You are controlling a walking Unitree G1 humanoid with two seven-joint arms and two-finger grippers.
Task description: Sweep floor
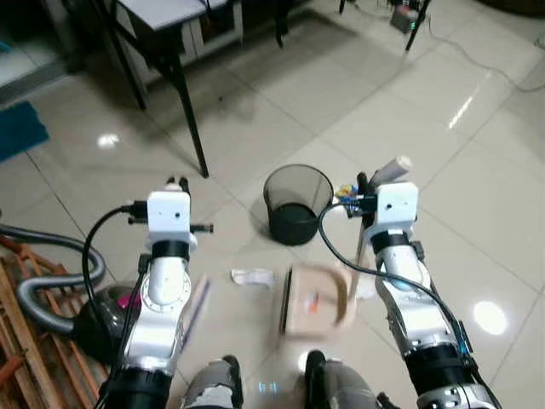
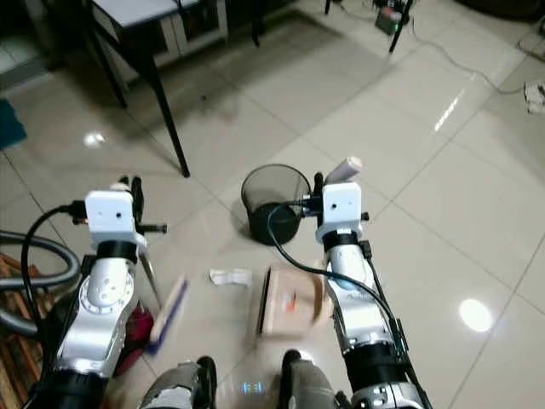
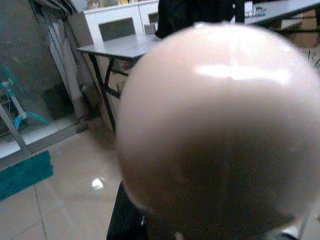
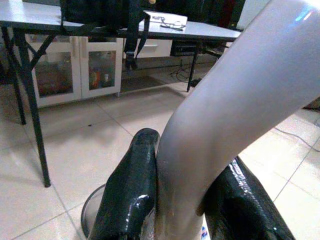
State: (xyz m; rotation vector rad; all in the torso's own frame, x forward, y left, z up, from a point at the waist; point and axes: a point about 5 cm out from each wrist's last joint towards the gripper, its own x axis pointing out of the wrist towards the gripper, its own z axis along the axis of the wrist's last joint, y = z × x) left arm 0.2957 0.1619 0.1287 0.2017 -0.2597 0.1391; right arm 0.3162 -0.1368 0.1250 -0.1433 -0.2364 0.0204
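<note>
1 black mesh bin [image 1: 297, 203], 1 dustpan [image 1: 317, 299], 1 brush [image 2: 168, 315], 1 crumpled paper scrap [image 1: 253, 277], 1 vacuum cleaner [image 1: 94, 315], 1 teal mat [image 1: 19, 129], 2 grippers counted.

Black mesh bin [image 1: 297, 204] sits mid-floor, grey vacuum hose [image 1: 51, 273] curls nearby, black-legged table [image 1: 162, 34] stands beyond.
</note>
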